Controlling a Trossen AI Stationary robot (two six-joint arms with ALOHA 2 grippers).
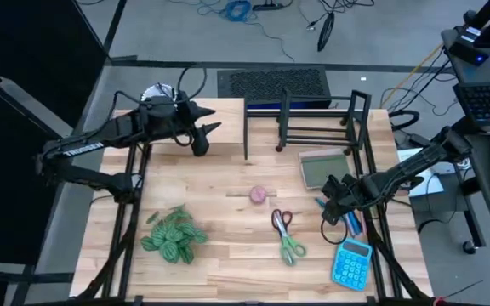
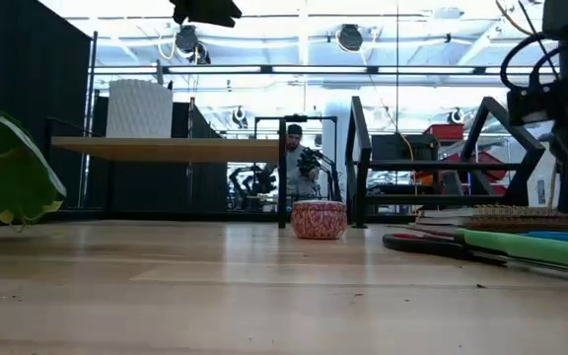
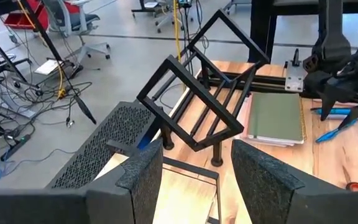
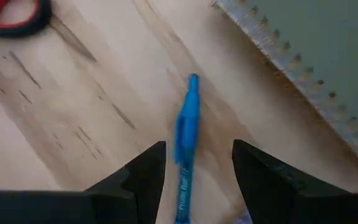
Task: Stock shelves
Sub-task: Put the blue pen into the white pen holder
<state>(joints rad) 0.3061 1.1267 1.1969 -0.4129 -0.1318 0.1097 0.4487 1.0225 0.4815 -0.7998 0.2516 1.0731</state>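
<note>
Nearest the front edge of the worktop [image 1: 228, 255] lie a blue calculator [image 1: 352, 263], scissors [image 1: 286, 235] and a leafy plant [image 1: 173, 235], and just above the blue pen [image 4: 185, 146] beside the green notebook [image 1: 325, 167] hangs the right gripper [image 1: 333, 204], fingers apart with nothing between them. A small pink pot [image 2: 319, 219] sits mid-worktop. Farther back, the left gripper [image 1: 201, 140] hovers over the pale wooden shelf [image 2: 166, 148], fingers apart and empty, with the black wire rack [image 1: 321, 119] standing next to that shelf along the far edge.
</note>
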